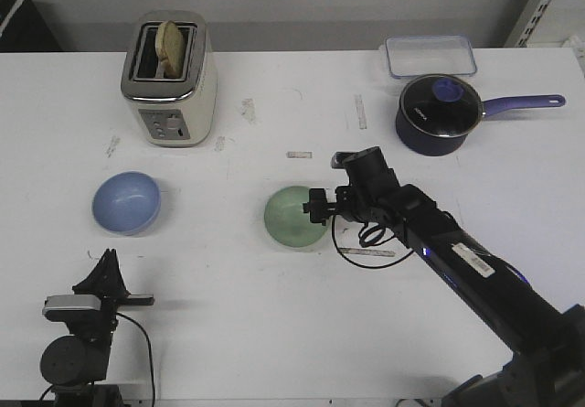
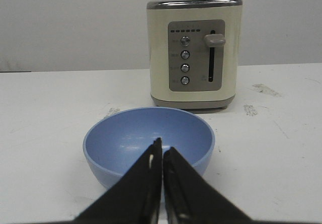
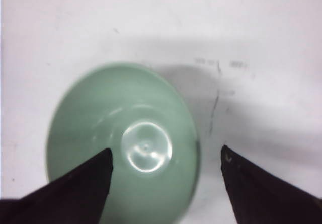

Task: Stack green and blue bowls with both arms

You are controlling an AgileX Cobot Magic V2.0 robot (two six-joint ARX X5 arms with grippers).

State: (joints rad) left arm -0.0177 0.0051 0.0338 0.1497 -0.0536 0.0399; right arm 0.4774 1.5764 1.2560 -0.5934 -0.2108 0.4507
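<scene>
The pale green bowl [image 1: 292, 217] sits upright mid-table. My right gripper [image 1: 317, 206] hangs over its right rim, open. In the right wrist view the green bowl [image 3: 126, 143] lies below the gripper [image 3: 166, 156], one finger over the inside, the other over bare table outside the rim. The light blue bowl [image 1: 126, 202] sits upright at the left. My left gripper [image 1: 110, 262] is near the front edge, short of the blue bowl, shut and empty. In the left wrist view its tips [image 2: 162, 151] point at the blue bowl [image 2: 149, 142].
A cream toaster [image 1: 169, 80] with a slice of bread stands behind the blue bowl and shows in the left wrist view [image 2: 193, 53]. A dark pot with a purple handle [image 1: 441, 112] and a clear lidded box [image 1: 430, 56] stand at the back right. Tape marks dot the table.
</scene>
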